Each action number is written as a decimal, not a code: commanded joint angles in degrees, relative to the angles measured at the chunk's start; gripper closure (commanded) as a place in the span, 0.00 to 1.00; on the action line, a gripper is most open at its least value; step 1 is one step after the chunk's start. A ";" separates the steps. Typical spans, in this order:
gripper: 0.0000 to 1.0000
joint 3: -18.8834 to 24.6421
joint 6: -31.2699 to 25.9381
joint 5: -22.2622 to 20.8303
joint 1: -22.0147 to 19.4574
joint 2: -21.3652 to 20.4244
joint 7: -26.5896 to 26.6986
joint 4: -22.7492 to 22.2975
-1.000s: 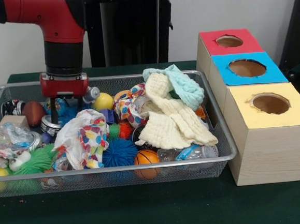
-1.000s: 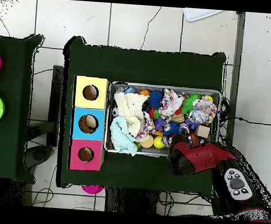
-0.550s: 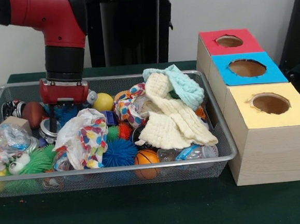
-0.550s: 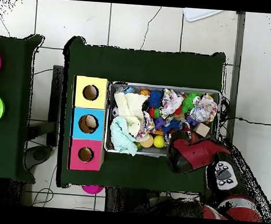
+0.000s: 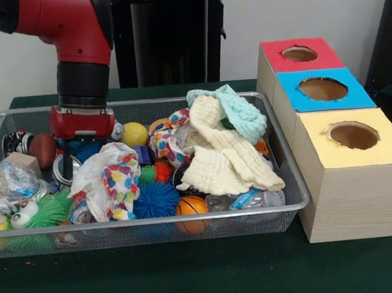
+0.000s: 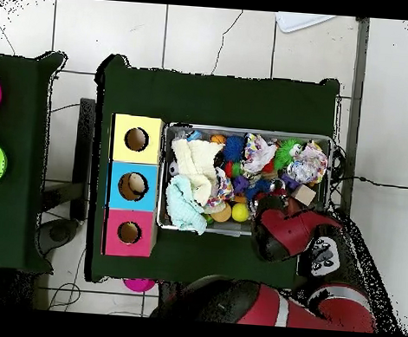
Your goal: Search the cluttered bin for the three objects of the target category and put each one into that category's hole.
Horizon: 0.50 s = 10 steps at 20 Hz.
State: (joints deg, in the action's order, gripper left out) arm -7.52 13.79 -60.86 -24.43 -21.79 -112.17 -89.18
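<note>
The wire mesh bin (image 5: 288, 180) is piled with toys and cloths. My gripper (image 5: 68, 167) reaches down into its left part, just behind a spotted cloth (image 5: 110, 180) and over a round metal tin (image 5: 63, 169). Its lower end shows in front of the tin. A cream cloth (image 5: 224, 154) and a mint cloth (image 5: 237, 109) lie heaped on the right side. Beside the bin stands a box with a red hole (image 5: 299, 53), a blue hole (image 5: 322, 89) and a yellow hole (image 5: 353, 135). In the overhead view the arm (image 6: 285, 233) covers the gripper.
Also in the bin are a yellow ball (image 5: 135, 132), a small basketball (image 5: 190, 206), a blue spiky ball (image 5: 156, 198), a green spiky ball (image 5: 48, 211), a brown football (image 5: 43, 148), a wooden block (image 5: 19, 162) and a crumpled plastic bag (image 5: 12, 181).
The gripper has sunk a little in the front view, staying over the bin's left part. The arm's elbow has swung round in the overhead view. The bag and toys at the left have shifted slightly.
</note>
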 commanded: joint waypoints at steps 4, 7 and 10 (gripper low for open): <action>0.00 1.24 4.30 0.46 -4.55 6.98 -2.76 5.48; 0.00 0.75 5.04 0.80 -4.07 6.49 -2.50 5.01; 0.00 -0.50 6.76 1.98 -3.51 6.80 -1.72 5.04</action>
State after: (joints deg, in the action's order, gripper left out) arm -8.23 22.40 -60.67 -26.74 -20.43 -112.17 -89.08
